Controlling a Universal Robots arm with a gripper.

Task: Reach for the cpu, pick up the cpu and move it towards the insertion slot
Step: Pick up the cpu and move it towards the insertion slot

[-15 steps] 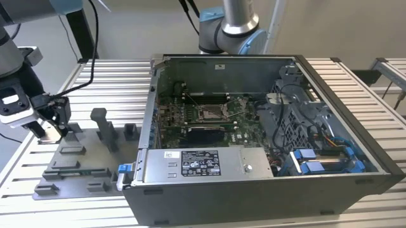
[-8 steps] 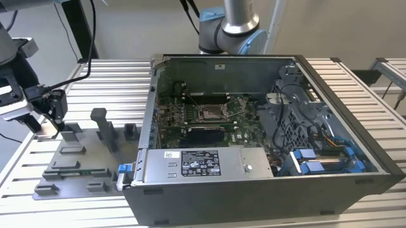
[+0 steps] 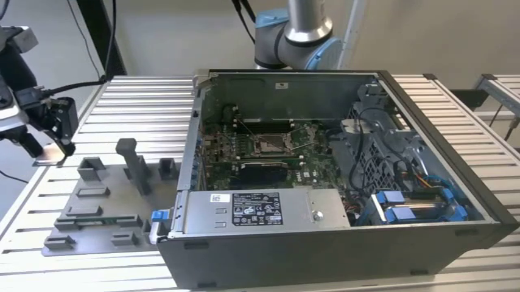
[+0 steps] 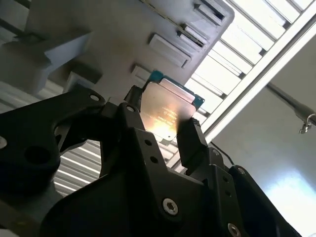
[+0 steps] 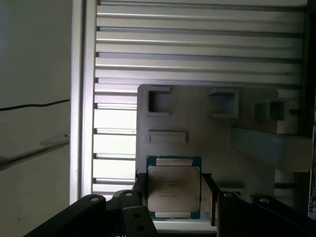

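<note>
First wrist view: hand [image 5: 174, 197] tight around the cpu [image 5: 174, 183], near grey fixture plate [image 5: 207, 128].

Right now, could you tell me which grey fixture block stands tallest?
The slim upright post; the other blocks around it sit low on the plate.

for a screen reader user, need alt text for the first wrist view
The black claw grips the cpu, silvery face showing, by two opposite edges. Behind it lie a grey fixture plate and a slatted metal table.
</note>
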